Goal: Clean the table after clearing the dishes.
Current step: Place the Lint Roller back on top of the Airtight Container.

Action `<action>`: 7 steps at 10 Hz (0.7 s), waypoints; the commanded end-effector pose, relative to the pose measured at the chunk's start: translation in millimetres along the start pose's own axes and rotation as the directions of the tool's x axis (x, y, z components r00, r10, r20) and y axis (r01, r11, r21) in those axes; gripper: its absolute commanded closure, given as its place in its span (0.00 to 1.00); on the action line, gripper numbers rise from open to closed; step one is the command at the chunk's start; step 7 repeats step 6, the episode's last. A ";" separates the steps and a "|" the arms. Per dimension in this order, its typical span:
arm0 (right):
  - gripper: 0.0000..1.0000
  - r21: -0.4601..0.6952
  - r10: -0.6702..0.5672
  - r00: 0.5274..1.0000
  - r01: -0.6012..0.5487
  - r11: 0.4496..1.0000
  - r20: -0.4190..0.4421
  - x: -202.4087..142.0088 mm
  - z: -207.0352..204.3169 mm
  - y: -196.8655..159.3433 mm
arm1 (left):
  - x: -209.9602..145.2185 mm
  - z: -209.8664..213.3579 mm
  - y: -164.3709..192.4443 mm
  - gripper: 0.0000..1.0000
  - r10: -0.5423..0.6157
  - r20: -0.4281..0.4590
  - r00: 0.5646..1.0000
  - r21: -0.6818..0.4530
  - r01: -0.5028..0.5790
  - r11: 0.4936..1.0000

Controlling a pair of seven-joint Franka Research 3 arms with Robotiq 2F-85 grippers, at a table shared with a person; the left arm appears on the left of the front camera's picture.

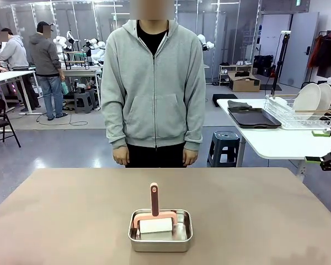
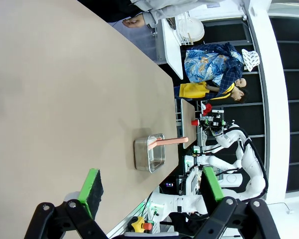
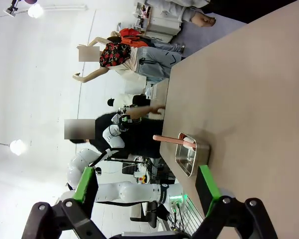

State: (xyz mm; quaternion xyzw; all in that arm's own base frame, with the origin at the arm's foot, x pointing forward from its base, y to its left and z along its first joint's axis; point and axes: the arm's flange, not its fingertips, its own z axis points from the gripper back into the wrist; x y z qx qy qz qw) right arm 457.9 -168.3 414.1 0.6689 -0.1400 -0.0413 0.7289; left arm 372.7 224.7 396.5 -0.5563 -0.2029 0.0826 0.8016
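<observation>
One wide, matte beige-brown table [image 1: 71,215] is lying bare of plates, so the clearing step is looking done and the wiping step is coming up. Near its robot-side edge a shallow rectangular steel pan [image 1: 160,238] is sitting, holding a white sponge block on a pink upright handle [image 1: 154,200]. Round white plates [image 1: 307,98] are standing in a wire rack [image 1: 298,117] on the smaller white side table. The left claw [image 2: 148,189] and right claw [image 3: 145,186] are both hanging open and empty, well apart from the pan. Next, one claw is probably needing to close on the pink handle. A person in a grey hoodie [image 1: 153,83] is standing at the far side.
</observation>
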 end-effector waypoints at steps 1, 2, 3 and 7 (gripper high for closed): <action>0.00 0.004 0.005 1.000 -0.005 1.000 -0.007 1.1 -1.0 3.0 | -2.4 3.1 -1.6 0.00 -0.003 -0.006 1.000 -0.003 0.003 1.000; 0.00 0.004 0.005 1.000 -0.005 1.000 -0.007 1.1 -1.0 3.0 | -2.4 3.1 -1.6 0.00 -0.003 -0.006 1.000 -0.003 0.003 1.000; 0.00 0.004 0.005 1.000 -0.005 1.000 -0.007 1.1 -1.0 3.0 | -2.4 3.1 -1.6 0.00 -0.003 -0.006 1.000 -0.003 0.003 1.000; 0.00 0.004 0.005 1.000 -0.005 1.000 -0.007 1.1 -1.0 3.0 | -2.4 3.1 -1.6 0.00 -0.003 -0.006 1.000 -0.003 0.003 1.000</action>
